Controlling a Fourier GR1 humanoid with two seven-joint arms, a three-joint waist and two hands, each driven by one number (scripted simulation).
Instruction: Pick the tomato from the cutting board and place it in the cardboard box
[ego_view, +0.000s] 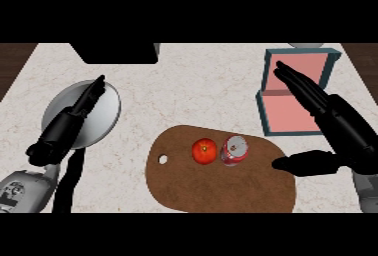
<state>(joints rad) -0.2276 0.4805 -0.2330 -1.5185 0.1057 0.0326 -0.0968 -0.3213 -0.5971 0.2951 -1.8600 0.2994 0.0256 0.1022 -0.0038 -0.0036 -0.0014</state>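
A red tomato (204, 151) lies on the brown cutting board (214, 187), close to its far edge. The box (295, 107) with teal walls and a pink inside stands at the right, beyond the board. My right hand (336, 132) is open at the right of the board, fingers stretched over the box's front part, thumb (303, 163) pointing toward the board. It is apart from the tomato. My left hand (70, 122) rests open at the left, fingers straight over a plate.
A red soda can (235, 150) stands right beside the tomato, between it and my right hand. A grey plate (100, 117) sits at the left. A black block (118, 52) stands at the counter's far edge.
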